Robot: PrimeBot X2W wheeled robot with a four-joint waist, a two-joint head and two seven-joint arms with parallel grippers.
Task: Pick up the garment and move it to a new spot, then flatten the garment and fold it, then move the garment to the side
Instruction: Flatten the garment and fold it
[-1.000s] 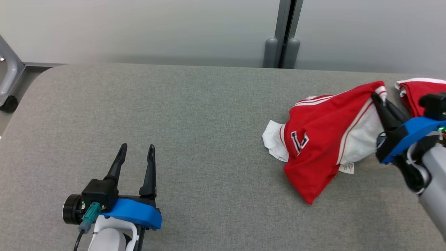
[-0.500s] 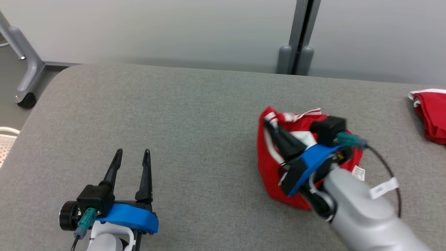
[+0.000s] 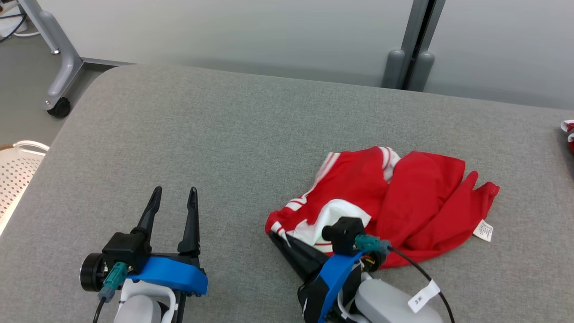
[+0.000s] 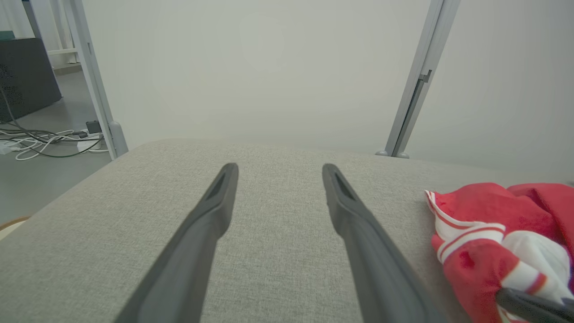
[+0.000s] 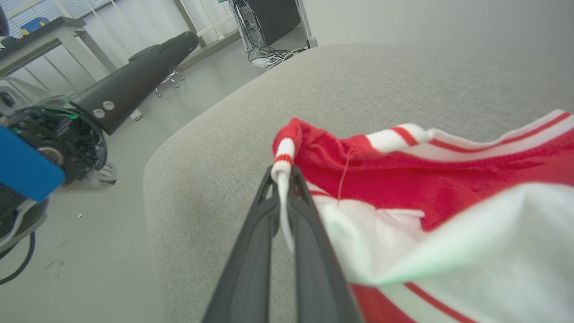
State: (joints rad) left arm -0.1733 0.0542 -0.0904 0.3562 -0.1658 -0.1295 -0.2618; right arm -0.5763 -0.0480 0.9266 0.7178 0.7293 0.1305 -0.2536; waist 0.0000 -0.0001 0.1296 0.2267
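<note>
1. The right gripper had its fingers closed on a striped hem of the red-and-white garment. In the head view, cloth half hid the tips.
2. The garment lay crumpled on the grey worktop, right of centre, its front lost in folds.
3. The left gripper kept clear of it, fingers spread and empty.
4. A white perforated basket was cut off at the left edge, its inside unseen.
5. Print on the care label was too small to read.

The left pincer sat at lower left, fingers spread and pointing up; the right pincer, lower centre, was clamped tight.
</note>
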